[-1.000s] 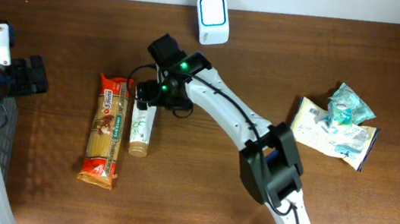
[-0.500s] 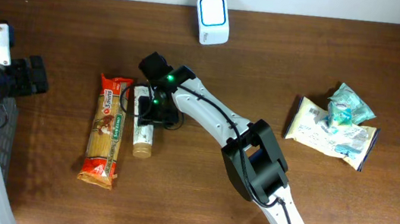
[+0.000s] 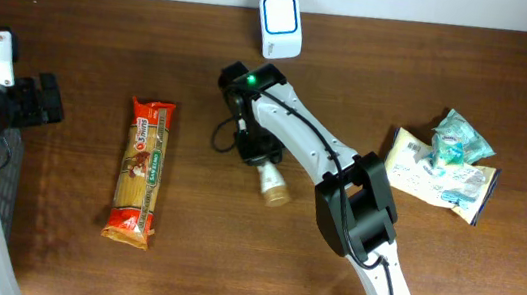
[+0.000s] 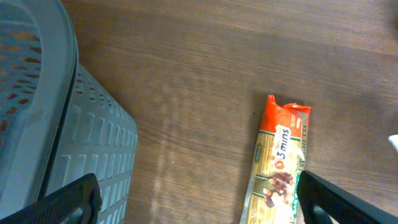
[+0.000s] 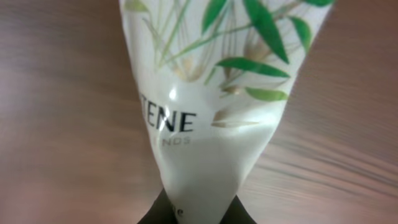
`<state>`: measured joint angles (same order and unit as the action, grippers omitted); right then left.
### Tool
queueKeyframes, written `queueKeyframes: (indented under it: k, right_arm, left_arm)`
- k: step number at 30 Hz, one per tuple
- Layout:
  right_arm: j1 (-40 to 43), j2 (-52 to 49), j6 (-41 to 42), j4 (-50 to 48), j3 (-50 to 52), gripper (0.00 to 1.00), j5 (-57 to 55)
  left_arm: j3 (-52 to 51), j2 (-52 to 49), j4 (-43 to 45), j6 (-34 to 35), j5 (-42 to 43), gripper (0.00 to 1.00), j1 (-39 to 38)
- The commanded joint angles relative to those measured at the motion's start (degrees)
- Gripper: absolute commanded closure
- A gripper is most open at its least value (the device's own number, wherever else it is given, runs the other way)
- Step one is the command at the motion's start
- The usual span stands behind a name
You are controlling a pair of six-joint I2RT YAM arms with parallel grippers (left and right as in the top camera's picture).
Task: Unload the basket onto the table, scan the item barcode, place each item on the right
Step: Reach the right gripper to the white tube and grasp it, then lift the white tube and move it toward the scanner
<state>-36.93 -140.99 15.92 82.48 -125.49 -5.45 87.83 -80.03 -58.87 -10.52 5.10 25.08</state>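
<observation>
My right gripper (image 3: 255,153) is pinched tight on the middle of the white tube (image 3: 270,182), mid-table, its long axis slanting from my fingers to the cap at near-right. The scanner (image 3: 282,14) sits almost straight beyond at the far edge, so this arm is nearer. My left gripper (image 3: 45,101) gapes wide, holding nothing, far left by the basket (image 4: 93,143).

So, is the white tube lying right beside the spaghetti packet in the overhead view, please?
No, the white tube sits well apart from the spaghetti packet, pinched at its middle by the right gripper.
</observation>
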Motion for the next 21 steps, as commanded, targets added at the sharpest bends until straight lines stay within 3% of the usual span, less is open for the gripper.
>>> queueKeyframes:
  k: [1, 6, 9, 10, 18, 21]
  right_arm:
    - [-1.3, 1.7, 8.5, 1.3, 0.5, 0.91, -26.8]
    - [-1.6, 1.1, 13.1, -1.2, 8.6, 0.89, -35.8]
    - [-2.6, 1.0, 11.7, -1.3, 9.0, 0.72, -34.0]
    - [-3.4, 1.0, 7.8, -1.7, 8.6, 0.58, -30.7]
    - [-13.4, 1.1, 5.3, -0.4, 4.2, 0.29, -26.0]
    - [-13.0, 1.1, 3.1, 2.8, -3.5, 0.29, -20.2]
  left_arm:
    - [0.0, 0.3, 0.1, -0.9, 0.0, 0.01, -0.1]
    - [0.0, 0.3, 0.1, -0.9, 0.0, 0.01, -0.1]
    - [0.0, 0.3, 0.1, -0.9, 0.0, 0.01, -0.1]
    - [0.0, 0.3, 0.1, -0.9, 0.0, 0.01, -0.1]
    - [0.0, 0.3, 0.1, -0.9, 0.0, 0.01, -0.1]
    - [0.0, 0.3, 0.1, -0.9, 0.0, 0.01, -0.1]
